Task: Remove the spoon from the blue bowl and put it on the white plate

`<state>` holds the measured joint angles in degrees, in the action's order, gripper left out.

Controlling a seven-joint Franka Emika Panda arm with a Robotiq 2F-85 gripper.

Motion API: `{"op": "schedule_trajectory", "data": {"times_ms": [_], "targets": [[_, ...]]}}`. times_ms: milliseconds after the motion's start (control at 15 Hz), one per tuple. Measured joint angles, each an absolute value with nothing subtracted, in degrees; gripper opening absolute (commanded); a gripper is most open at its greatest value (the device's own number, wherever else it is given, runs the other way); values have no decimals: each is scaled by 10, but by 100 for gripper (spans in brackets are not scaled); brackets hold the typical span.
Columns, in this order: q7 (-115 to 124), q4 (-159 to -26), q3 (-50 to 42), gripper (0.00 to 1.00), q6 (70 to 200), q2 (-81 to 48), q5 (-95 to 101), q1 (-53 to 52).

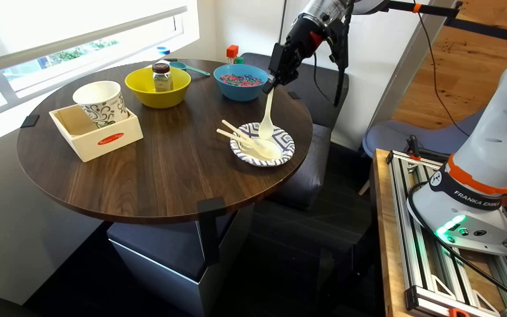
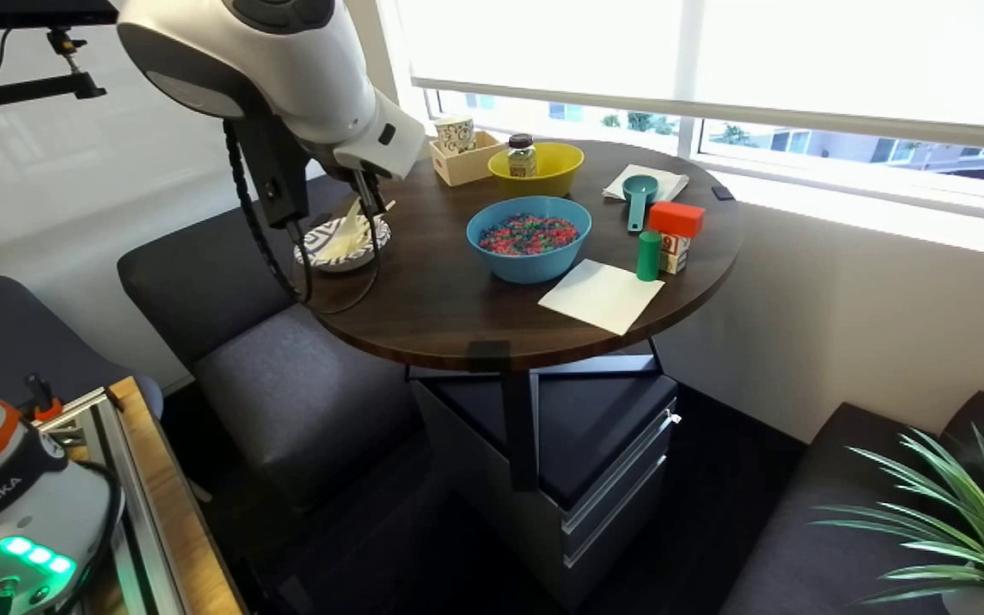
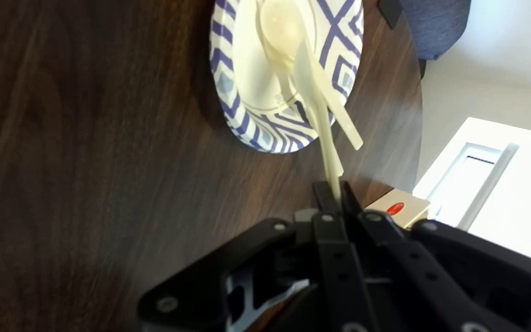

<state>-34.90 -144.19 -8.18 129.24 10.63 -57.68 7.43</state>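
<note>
My gripper [image 1: 270,83] is shut on the handle end of the pale spoon [image 1: 267,119]. The spoon hangs bowl-down over the white plate [image 1: 287,152]. I cannot tell whether its tip touches the plate. In the wrist view the spoon [image 3: 315,103] runs from between the fingertips [image 3: 336,191] toward the patterned plate [image 3: 225,60]. Other pale utensils [image 1: 236,132] lie on the plate, their handles over its rim. The blue bowl [image 1: 241,91] stands behind the plate, holding red, blue and green bits. In an exterior view the arm hides part of the gripper, while the blue bowl [image 2: 526,270] is plain.
A yellow bowl [image 1: 156,99] holds a jar [image 1: 163,79]. A wooden box [image 1: 104,143] holds a patterned paper cup [image 1: 101,101]. A teal scoop [image 2: 639,192], a red-topped box [image 2: 676,220], a green tube [image 2: 648,256] and a paper sheet [image 2: 599,295] lie near the blue bowl.
</note>
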Motion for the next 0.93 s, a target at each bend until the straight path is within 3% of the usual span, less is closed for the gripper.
{"op": "schedule_trajectory", "data": {"times_ms": [67,200,600,800,933], "targets": [[-345,-1442,-78,1,1292,104,-575,70],[-335,-1442,-71,30,1292,99,-571,64],[-319,-1441,-66,74,1294,90,-562,57],[-315,-1442,-63,97,1361,90,-540,57],[-300,-1445,-60,100,1420,90,-500,57]]}}
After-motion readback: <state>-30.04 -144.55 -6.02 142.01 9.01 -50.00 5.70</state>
